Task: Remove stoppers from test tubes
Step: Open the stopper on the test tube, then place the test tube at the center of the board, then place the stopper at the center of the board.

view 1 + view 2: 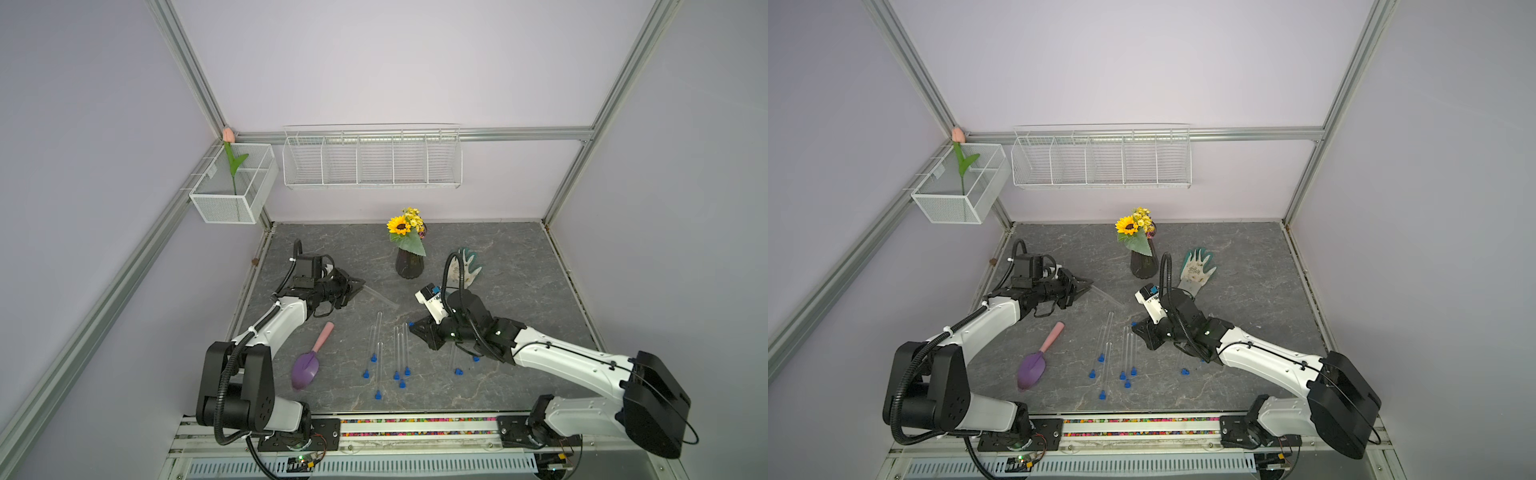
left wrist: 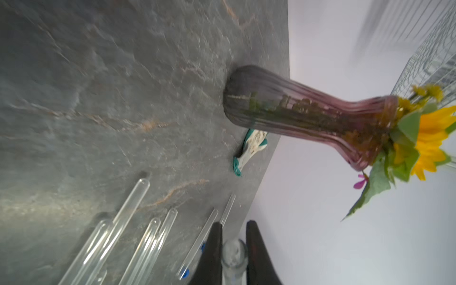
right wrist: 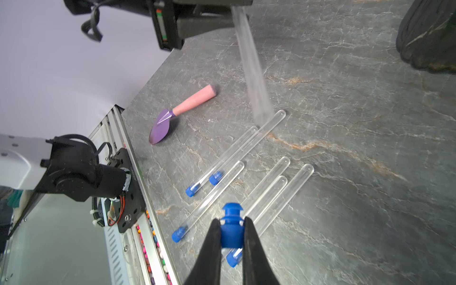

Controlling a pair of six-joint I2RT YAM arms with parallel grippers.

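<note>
Right gripper (image 3: 232, 219) is pinching a freed stopper (image 3: 231, 237); left gripper (image 2: 234, 224) is clamping the uncorked tube (image 2: 234, 256), both just forward of the vase (image 1: 409, 264). Remaining tubes (image 3: 209, 198) (seemingly seven or eight) are lying farther forward on the tabletop (image 1: 519, 270), plugs still seated.

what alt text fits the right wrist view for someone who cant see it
The right gripper pinches a blue stopper above a grey table where stoppered test tubes lie side by side. Beyond them lies a purple scoop, and the left gripper holds a clear tube.
</note>
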